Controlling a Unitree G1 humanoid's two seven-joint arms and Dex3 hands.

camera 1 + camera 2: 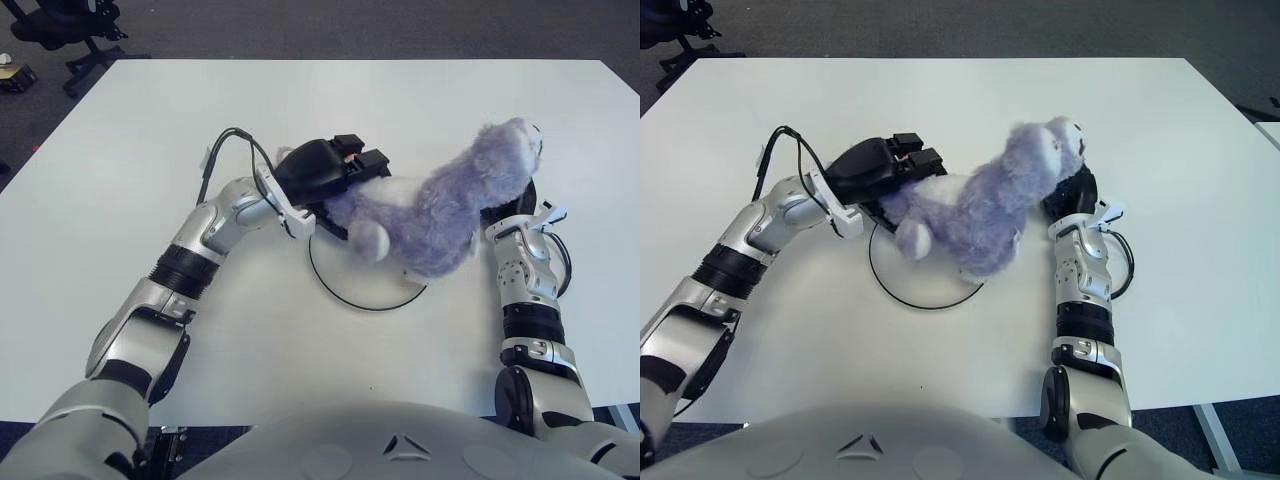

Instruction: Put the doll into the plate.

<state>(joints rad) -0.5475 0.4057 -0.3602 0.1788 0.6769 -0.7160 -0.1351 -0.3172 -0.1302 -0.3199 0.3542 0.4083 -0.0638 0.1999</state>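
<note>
The purple plush doll (440, 205) lies stretched over the right half of the white, black-rimmed plate (350, 297). Its pale belly and one foot are over the plate, and its head hangs past the plate's right edge. My left hand (335, 172) is at the plate's upper left, its black fingers closed on the doll's rear end. My right hand (512, 203) sits just right of the plate under the doll's neck, mostly hidden by the plush. In the right eye view the doll (985, 205) covers much of the plate (915, 301).
The white table (150, 110) spreads wide on all sides. A black cable (228, 140) loops off my left wrist. Beyond the far left corner a black office chair (60, 25) stands on the dark floor.
</note>
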